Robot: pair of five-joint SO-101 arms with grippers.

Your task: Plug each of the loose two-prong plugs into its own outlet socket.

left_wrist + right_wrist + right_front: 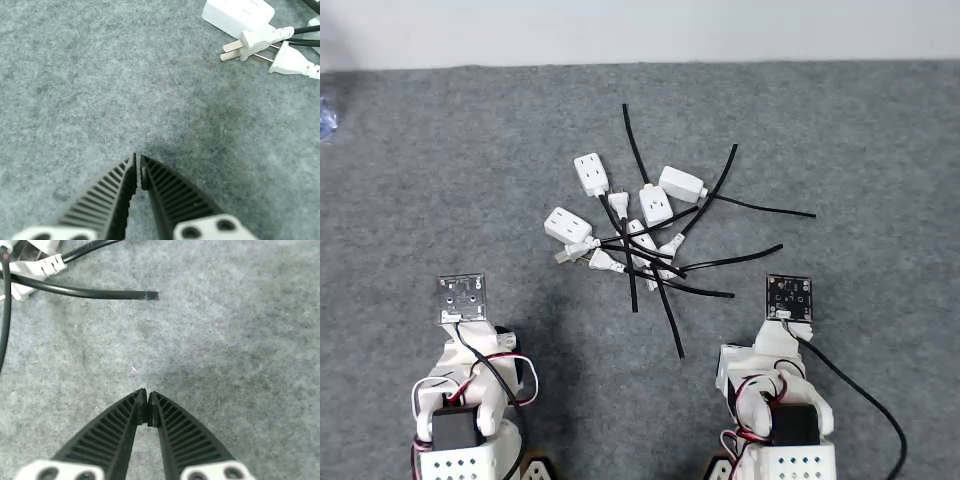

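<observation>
Currently both the left gripper (138,167) and the right gripper (148,400) are pressed together, holding nothing. Ahead of both, between them, loose plugs (605,262) and outlet sockets (590,172) lie tangled. The nearest plug (256,38) sits ahead and inward of the left gripper, long axis crosswise to its reach; that arm seems nearer

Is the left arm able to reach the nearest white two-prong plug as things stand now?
Probably yes. Only bare grey mat lies between the left gripper and that white plug, and nothing covers it. The jaws are shut, so they must open first.
</observation>
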